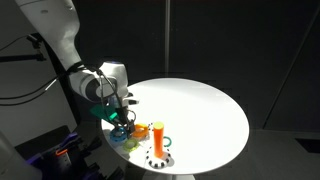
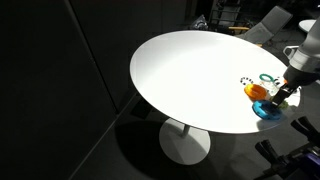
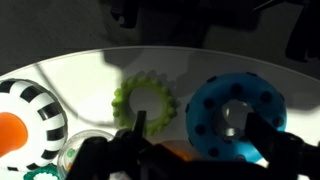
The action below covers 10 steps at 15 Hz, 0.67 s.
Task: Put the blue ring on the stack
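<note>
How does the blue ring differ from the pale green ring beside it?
The blue ring is a broad band dotted with black spots; the pale green ring is a thin band with a knobbly edge. The blue ring looks larger, yet its opening is about as large as the green ring's. Both lie on the white table.

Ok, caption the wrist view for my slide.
Blue ring close to the camera, green ring beside it on the white table, striped peg base at left.

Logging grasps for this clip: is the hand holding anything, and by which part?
Apparently nothing: the hand is open, low over the blue ring, which lies flat on the table.
</note>
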Motion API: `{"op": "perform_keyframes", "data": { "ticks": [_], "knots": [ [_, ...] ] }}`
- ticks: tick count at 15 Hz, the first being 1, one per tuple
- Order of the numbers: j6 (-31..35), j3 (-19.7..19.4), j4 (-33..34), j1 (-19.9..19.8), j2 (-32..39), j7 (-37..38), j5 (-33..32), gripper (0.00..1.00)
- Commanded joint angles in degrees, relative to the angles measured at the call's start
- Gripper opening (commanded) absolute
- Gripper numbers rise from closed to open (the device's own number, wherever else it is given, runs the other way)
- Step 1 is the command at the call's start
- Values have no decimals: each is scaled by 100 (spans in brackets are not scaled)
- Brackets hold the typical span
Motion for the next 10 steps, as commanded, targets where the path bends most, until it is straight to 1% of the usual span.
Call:
{"op": "perform_keyframes", "data": {
  "ticks": [1, 10],
  "knots": [
    [54, -61, 158, 50, 173, -49, -224, 100],
    [359, -6, 276, 35, 447, -230, -200, 100]
  ]
}}
